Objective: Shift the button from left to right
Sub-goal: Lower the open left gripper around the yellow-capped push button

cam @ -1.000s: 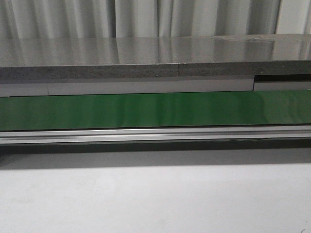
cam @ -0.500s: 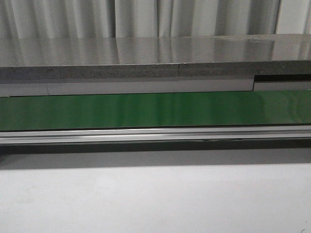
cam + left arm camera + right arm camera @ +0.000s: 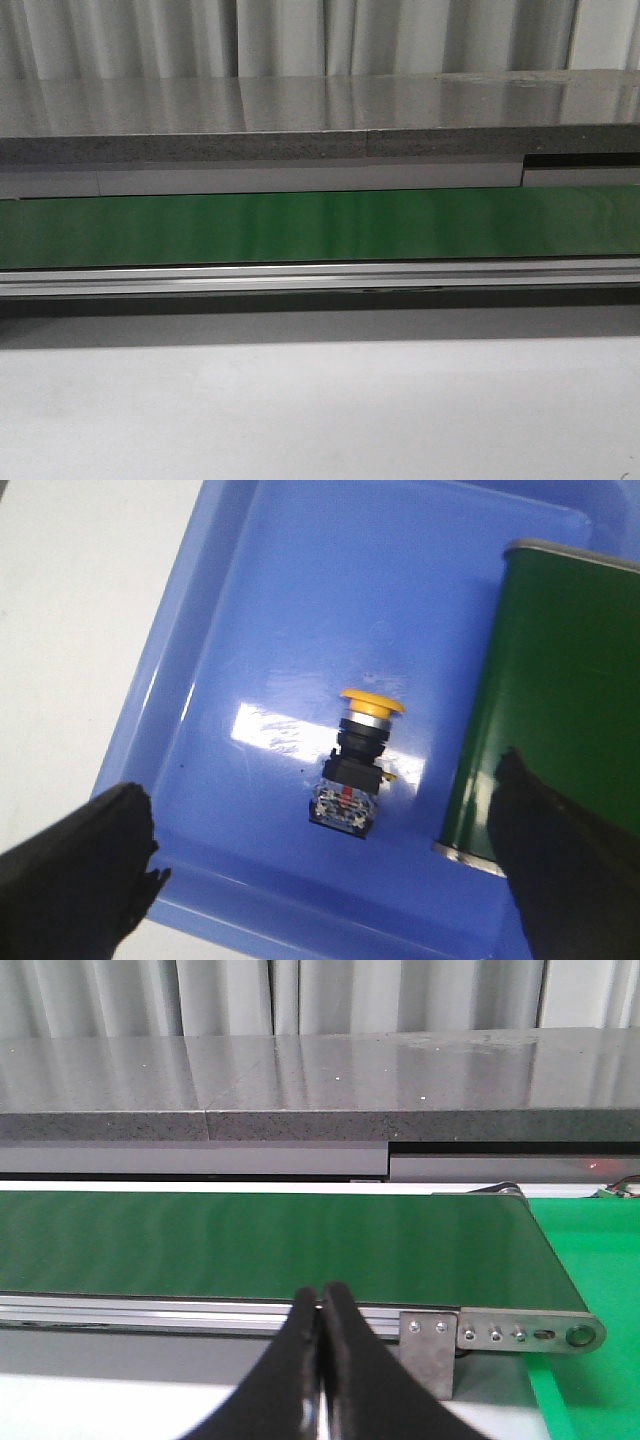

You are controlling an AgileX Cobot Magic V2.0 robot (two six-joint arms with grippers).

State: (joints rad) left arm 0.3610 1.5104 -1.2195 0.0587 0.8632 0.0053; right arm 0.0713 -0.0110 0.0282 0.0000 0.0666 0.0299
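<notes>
Blue tray [image 3: 250, 600] holds the button [image 3: 358, 760], lying untouched beside the belt [image 3: 560, 700] at its three o'clock. Left claw [image 3: 325, 865] spreads wide above; right claw [image 3: 321, 1360] pinched empty. Everything remains.

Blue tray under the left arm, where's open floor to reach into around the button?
Blue tray: bare floor between the button's yellow cap and the far rim, and toward the white-table side. Tight only beside the green belt.

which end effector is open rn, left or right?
The left end effector: its fingers stand wide apart above the button in the blue tray. The right end effector has its fingers pressed together, holding nothing.
</notes>
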